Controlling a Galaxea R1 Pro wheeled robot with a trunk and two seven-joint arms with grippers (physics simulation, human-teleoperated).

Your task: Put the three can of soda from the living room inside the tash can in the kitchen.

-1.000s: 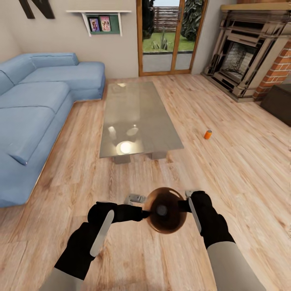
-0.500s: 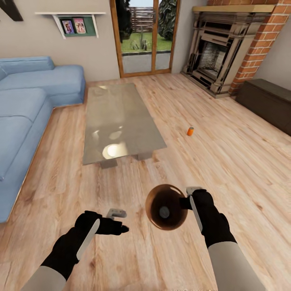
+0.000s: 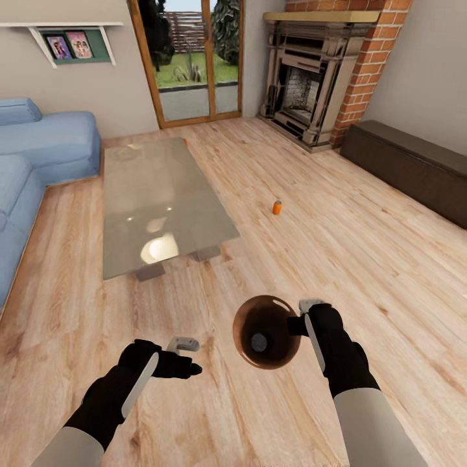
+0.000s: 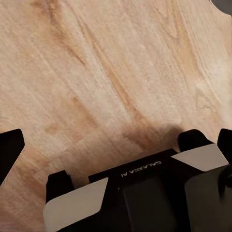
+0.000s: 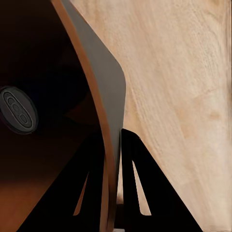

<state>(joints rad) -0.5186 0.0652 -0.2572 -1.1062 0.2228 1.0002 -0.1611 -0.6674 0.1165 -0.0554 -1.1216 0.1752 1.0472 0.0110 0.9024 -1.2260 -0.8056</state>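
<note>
One soda can (image 3: 277,207) stands well ahead of the right gripper (image 3: 297,324), clamped on the trash can (image 3: 266,332) rim.

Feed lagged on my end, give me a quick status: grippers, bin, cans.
Right gripper clamped on trash can rim, one can end visible inside. Left gripper empty, over bare floor. One soda can upright on floor ahead, path open.

One orange soda can (image 3: 277,207) on floor, another (image 3: 259,342) inside one tash can (image 3: 241,324).
</note>
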